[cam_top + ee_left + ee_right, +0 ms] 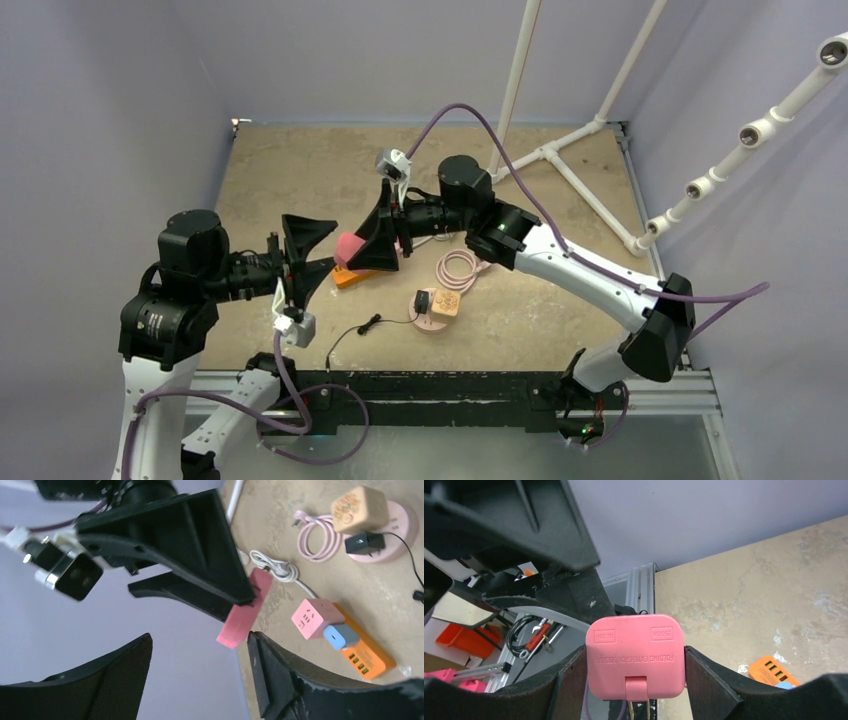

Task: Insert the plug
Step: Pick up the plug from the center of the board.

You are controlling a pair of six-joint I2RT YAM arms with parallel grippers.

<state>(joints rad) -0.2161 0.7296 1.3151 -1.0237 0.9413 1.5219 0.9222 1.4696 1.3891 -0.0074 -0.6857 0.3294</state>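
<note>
A flat pink plug, marked as a folding extension socket, is clamped by its sides in my right gripper; its brass prongs point back toward the wrist. It hangs above the table in the top view, where the plug sits just past the right gripper. My left gripper faces it, jaws open around the plug's free end. In the left wrist view the plug ends beside one finger of the left gripper, with nothing between them. An orange power strip lies below.
A pink cube adapter and a blue adapter sit on the orange strip. A white cable, a coiled pink cable, a tan cube on a round pink base and a black lead lie nearby. White pipe frame at the back right.
</note>
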